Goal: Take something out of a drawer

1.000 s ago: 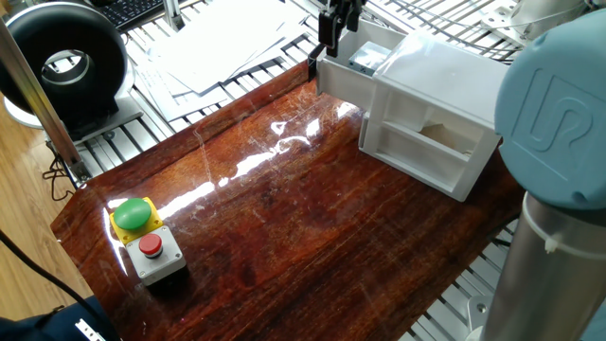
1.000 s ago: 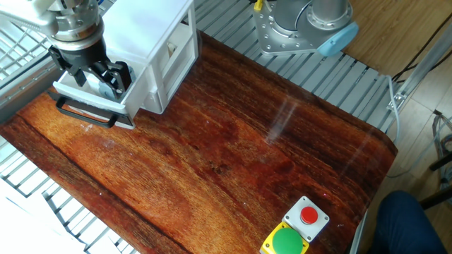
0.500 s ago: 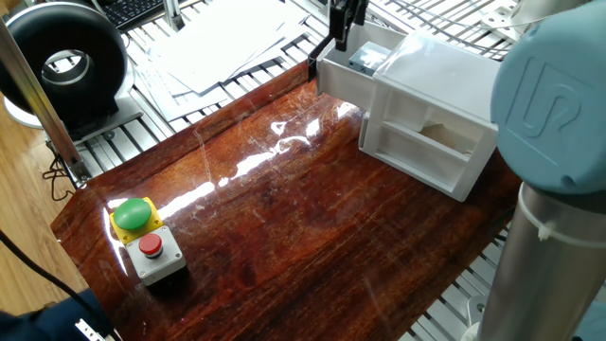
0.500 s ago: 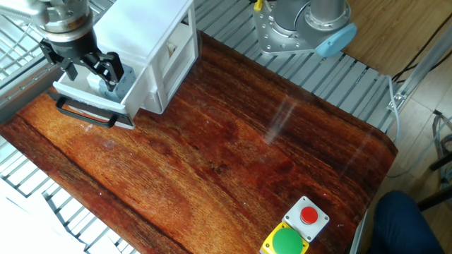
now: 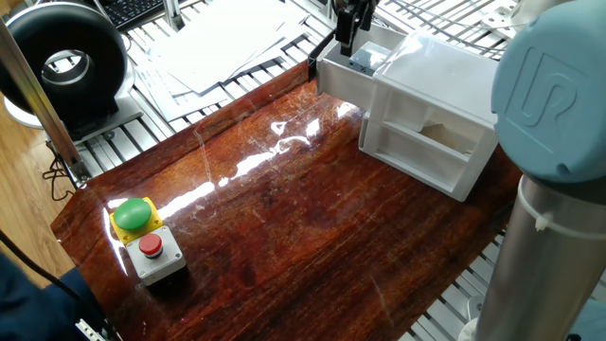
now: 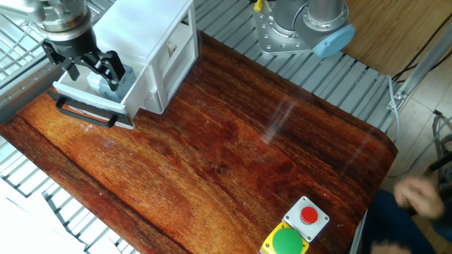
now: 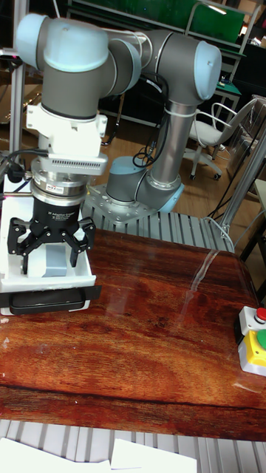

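Note:
The something is a pale grey-blue cube (image 7: 56, 259) lying in the drawer (image 7: 44, 285), a white open-topped tray pulled out of the white cabinet (image 5: 436, 85). The drawer has a black handle (image 7: 48, 301) on its front. My gripper (image 7: 50, 266) hangs straight down into the drawer, open, with one finger on each side of the cube and gaps showing. In the other fixed view the cube (image 6: 99, 83) peeks out between the fingers of the gripper (image 6: 93, 77). In one fixed view the gripper (image 5: 346, 40) stands over the drawer (image 5: 341, 83), and the cube (image 5: 365, 62) shows beside it.
A grey button box (image 5: 147, 237) with a green and a red button sits at the far end of the wooden table (image 5: 284, 208). The cabinet's lower drawer (image 5: 426, 142) is shut. Papers (image 5: 218, 47) lie beyond the table edge. The arm's base (image 6: 304, 28) stands behind the table.
The gripper has shifted a little along the drawer toward the cabinet and slightly down. The cube stays in the drawer and the drawer has not moved.

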### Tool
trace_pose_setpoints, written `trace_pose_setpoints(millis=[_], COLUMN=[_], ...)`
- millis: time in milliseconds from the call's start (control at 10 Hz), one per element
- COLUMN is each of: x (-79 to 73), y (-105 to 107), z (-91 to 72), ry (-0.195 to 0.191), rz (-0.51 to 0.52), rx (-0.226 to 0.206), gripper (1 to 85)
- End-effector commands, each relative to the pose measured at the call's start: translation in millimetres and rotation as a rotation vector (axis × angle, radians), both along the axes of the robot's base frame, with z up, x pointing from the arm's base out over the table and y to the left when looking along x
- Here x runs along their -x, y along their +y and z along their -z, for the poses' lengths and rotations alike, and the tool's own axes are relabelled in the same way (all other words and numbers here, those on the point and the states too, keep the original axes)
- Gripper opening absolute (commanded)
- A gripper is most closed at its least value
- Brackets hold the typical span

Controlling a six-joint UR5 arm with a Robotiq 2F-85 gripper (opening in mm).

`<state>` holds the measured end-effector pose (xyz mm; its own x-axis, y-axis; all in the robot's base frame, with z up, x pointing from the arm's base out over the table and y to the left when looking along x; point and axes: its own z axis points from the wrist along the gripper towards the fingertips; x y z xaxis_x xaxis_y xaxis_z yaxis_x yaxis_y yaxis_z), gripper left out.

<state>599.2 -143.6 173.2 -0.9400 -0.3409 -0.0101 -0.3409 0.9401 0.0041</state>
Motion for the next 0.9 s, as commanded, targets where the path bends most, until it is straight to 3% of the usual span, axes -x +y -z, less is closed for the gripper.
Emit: trace_pose_setpoints(millis=[0, 300, 800], x=[3.3, 4.0, 7.0], y=[4.9, -4.1, -2.7], z=[1.4, 3.7, 8.5], ry=[0.001, -0.012, -0.016], rz=[0.022, 0.004, 0.007], rx=[-0.038, -0.021, -0.041], gripper=[81.0, 80.3, 80.7])
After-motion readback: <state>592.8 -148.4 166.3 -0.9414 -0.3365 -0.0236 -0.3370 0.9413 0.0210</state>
